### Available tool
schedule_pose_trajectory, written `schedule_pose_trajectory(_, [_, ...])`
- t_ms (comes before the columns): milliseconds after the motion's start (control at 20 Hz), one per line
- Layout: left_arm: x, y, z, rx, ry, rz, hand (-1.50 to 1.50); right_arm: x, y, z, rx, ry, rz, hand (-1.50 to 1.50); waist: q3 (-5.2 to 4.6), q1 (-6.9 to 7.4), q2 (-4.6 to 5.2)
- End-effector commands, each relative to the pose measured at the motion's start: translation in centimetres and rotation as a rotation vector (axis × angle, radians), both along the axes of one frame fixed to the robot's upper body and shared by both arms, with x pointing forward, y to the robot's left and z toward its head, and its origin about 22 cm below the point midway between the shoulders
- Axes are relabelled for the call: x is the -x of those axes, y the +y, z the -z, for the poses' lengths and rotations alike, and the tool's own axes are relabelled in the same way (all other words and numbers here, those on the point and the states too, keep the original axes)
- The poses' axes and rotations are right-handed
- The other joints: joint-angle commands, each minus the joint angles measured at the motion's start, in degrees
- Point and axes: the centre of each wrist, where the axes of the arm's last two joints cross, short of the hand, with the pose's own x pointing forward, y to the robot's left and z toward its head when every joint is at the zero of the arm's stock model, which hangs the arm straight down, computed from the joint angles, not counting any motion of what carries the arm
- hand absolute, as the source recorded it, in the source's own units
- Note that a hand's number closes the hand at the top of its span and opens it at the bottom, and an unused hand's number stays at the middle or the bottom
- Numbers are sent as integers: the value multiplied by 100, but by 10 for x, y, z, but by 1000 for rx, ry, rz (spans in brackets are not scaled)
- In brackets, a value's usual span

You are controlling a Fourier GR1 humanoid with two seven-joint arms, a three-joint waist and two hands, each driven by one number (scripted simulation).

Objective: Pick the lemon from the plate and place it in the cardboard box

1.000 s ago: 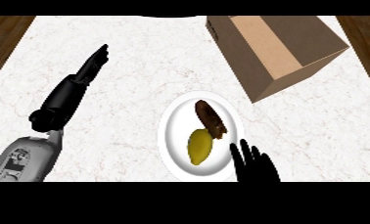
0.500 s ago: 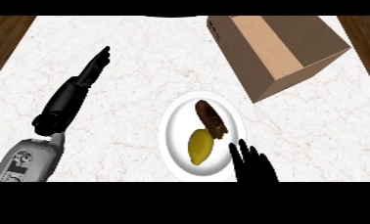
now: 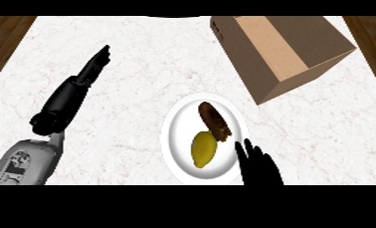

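My right hand has crept a little up since a second ago; its fingers are straight and hold nothing, at the right rim of the round white plate. I should curl them across the oval yellow lemon. The lemon lies on the plate, long axis nearly up-down, top tilted right, beside a dark brown pastry. My left hand rests open far left. The closed brown cardboard box waits farthest.

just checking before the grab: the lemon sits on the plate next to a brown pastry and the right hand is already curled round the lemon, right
Not quite. In the head view the lemon does lie on the plate beside the brown pastry, but the right hand is not curled round it: it is open, fingers straight, at the plate's lower right edge, apart from the lemon.
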Motion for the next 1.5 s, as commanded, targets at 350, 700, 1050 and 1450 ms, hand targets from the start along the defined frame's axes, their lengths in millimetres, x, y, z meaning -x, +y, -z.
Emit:
schedule_pose_trajectory(350, [-5, 6, 1, -3, -6, -5, 0, -63, 57, 70, 132, 64, 162, -150, 10, -52, -8])
schedule_pose_trajectory(700, [18, 22, 3, 11, 16, -25, 0, -94, 68, 93, 194, -65, 24, 150, 12, -78, -39])
schedule_pose_trajectory(1050, [-4, -1, -14, 4, 10, -9, 0, -98, 79, 104, 244, -195, 21, 150, 12, -112, -38])
schedule_pose_trajectory(1450, [-5, -25, -2, 14, -12, 86, 0, -215, 84, 13, 163, -222, -121, 150, 18, 554, 205])
